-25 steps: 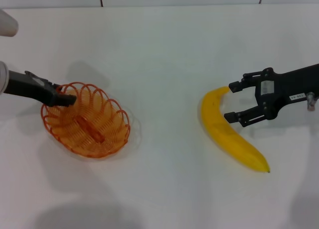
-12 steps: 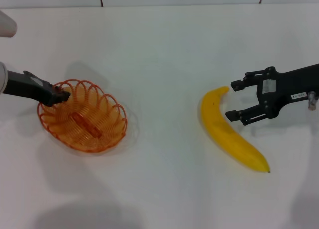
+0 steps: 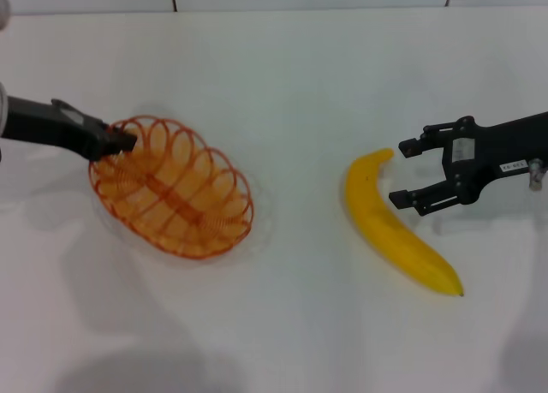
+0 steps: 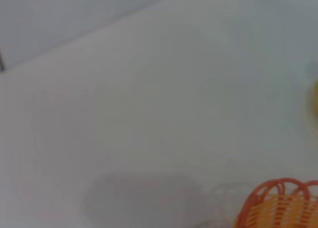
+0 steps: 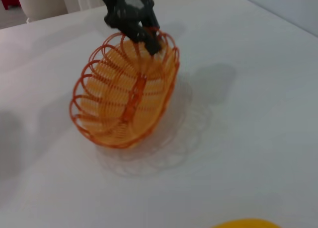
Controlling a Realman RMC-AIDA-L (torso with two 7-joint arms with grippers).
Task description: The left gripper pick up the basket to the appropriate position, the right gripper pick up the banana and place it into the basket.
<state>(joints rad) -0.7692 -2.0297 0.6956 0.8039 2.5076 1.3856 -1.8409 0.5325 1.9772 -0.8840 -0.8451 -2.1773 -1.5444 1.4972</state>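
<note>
Your left gripper (image 3: pixel 120 141) is clamped on the scalloped rim of the orange wire basket (image 3: pixel 175 192) at its left end — in the right wrist view the basket (image 5: pixel 126 96) hangs tilted, lifted off the white table (image 3: pixel 291 85) with its shadow underneath. Your right gripper (image 3: pixel 409 172) sits with its fingers spread wide, holding nothing, just beside the upper half of the banana (image 3: pixel 394 226), which lies flat on the table, well apart from the basket.
</note>
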